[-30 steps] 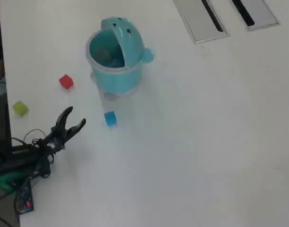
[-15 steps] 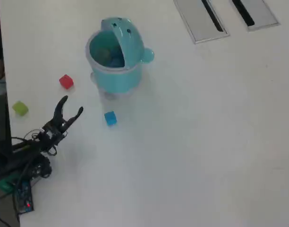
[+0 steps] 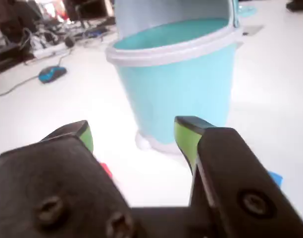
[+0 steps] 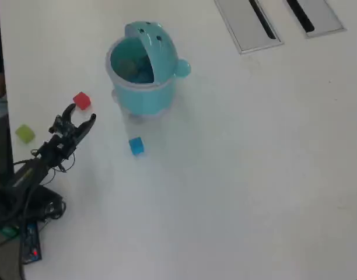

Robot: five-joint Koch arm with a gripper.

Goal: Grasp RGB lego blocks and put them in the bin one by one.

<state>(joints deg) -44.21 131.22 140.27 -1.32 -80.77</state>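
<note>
You have three small cube-like blocks on the white table (image 4: 242, 175). In the overhead view the red block (image 4: 81, 100) lies left of the bin, the yellow-green block (image 4: 25, 133) sits farther left near the table's edge, and the blue block (image 4: 136, 146) lies just below the bin, on the near side. All three are well apart from each other and none is inside a grasp.

The bin (image 4: 144, 96) is a round light-teal tub with a pale rim, a domed hood tipped back on its far side carrying small dark dots, and a rounded knob sticking out to its right. Its mouth is open. In the wrist view the bin (image 3: 186, 89) fills the middle, with a sliver of the red block (image 3: 106, 170) showing beside the left finger and a corner of the blue block (image 3: 275, 178) at the right.

Your gripper (image 4: 81, 114) has its jaws spread apart with nothing between them; the wrist view shows the two green-tipped fingers (image 3: 185, 139) wide of each other. It sits just below and beside the red block, not touching it.

Compared with half a second ago, the gripper has travelled up and left in the overhead view, away from the blue block and closer to the red one. The blocks and bin have stayed where they were.
</note>
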